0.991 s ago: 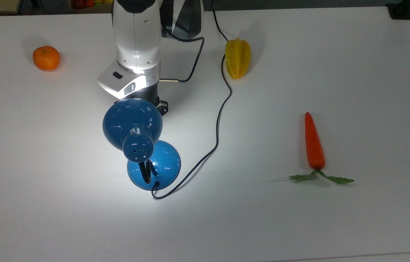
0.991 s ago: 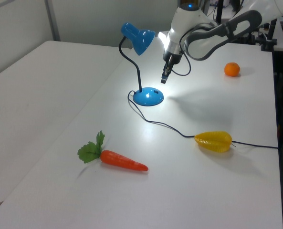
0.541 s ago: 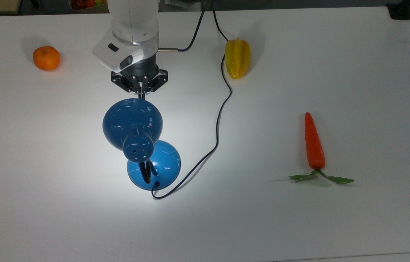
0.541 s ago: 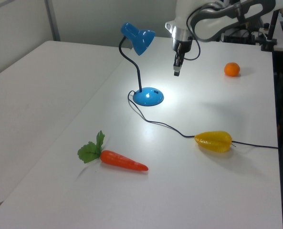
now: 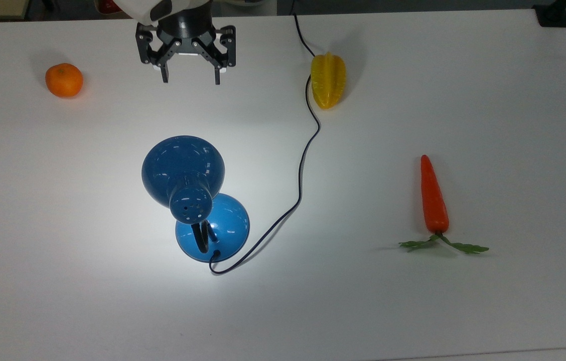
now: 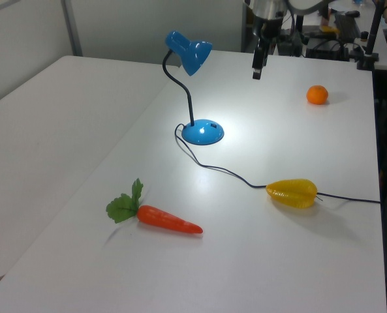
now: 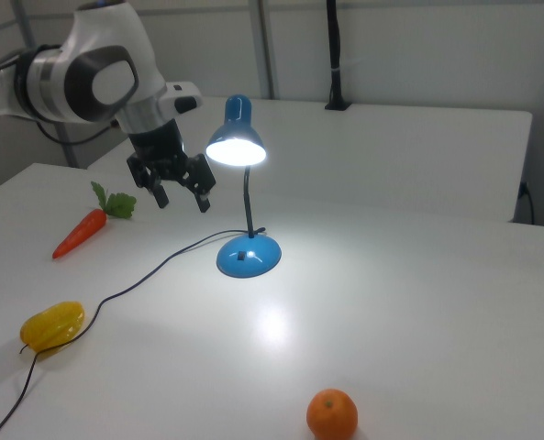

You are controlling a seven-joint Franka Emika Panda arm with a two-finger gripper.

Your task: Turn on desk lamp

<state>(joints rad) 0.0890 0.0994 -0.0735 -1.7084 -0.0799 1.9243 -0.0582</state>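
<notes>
- Blue desk lamp (image 5: 195,200) stands mid-desk (image 5: 463,75), lit; its shade tips down, seemingly toward the top view's upper left.
- End effector (image 5: 190,75) hovers well apart, fingers spread wide, holding nothing.

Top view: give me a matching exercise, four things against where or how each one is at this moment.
Things:
1. desk lamp
2. gripper
3. starfruit
4. carrot

States:
A. open, above the table, holding nothing
B. lit, with a bright patch on the table
C. at the top view's right, leaves at its lower end
D. lying beside the black cord

Pairs: 1-B, 2-A, 3-D, 4-C
</notes>
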